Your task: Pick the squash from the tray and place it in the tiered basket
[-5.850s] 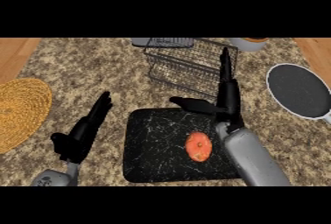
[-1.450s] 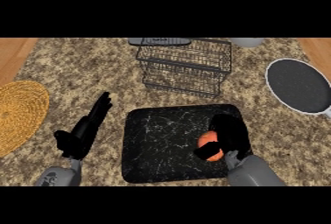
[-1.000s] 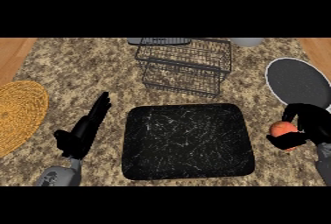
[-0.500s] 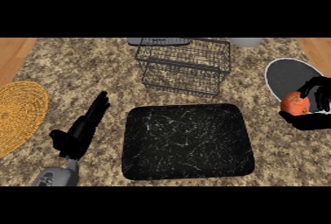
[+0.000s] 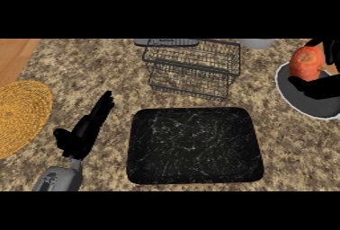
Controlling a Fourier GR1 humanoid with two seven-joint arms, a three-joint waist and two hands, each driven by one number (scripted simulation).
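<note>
The orange squash [image 5: 307, 62] is held up at the far right, over the round dark plate, with my right hand [image 5: 321, 84] curled round it. The black marbled tray [image 5: 193, 144] lies bare in the middle of the counter. Behind it stands the wire tiered basket [image 5: 193, 67], with nothing in it that I can see. The squash is to the right of the basket and about level with its top. My left hand [image 5: 86, 130] rests open to the left of the tray, fingers pointing away from me.
A woven yellow mat [image 5: 20, 114] lies at the left edge. A dark plate with a white rim [image 5: 313, 97] sits at the right edge under the squash. A grey object [image 5: 166, 42] and a pale bowl [image 5: 256, 43] stand behind the basket.
My right hand took the squash off the tray, swung right and has now risen further toward the back right, above the plate. The left hand stayed put.
</note>
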